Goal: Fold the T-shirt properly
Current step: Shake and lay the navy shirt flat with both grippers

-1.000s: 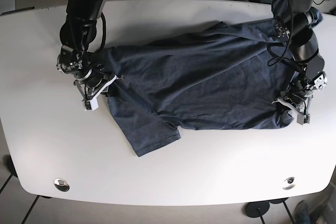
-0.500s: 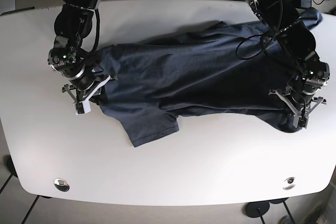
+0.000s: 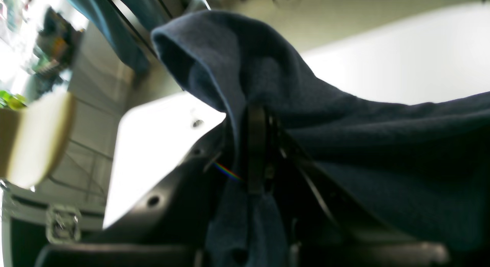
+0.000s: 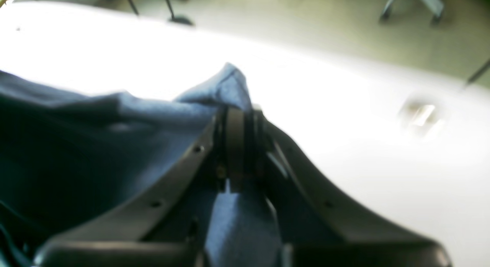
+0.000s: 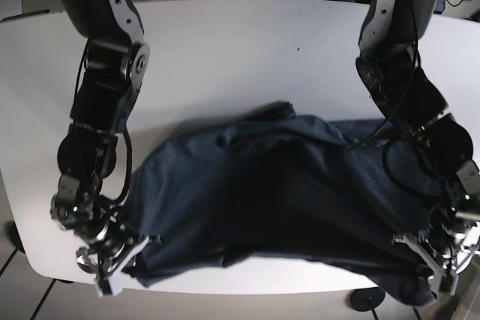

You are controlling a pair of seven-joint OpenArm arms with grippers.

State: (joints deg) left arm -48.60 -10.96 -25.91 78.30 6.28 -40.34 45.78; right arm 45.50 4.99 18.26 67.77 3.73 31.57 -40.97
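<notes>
My left hand (image 3: pixel 257 152) is clamped on a fold of the T-shirt (image 5: pixel 285 192), and my right hand (image 4: pixel 235 144) is pinched shut on another bunched edge. Both are raised well above the desk (image 5: pixel 225 58), left hand (image 5: pixel 439 256) and right hand (image 5: pixel 105 252) well apart. The shirt hangs from my hands above the desk's near half. The far half is bare white. Half a second ago the shirt lay mid-desk; I have since lifted it up off the desk.
</notes>
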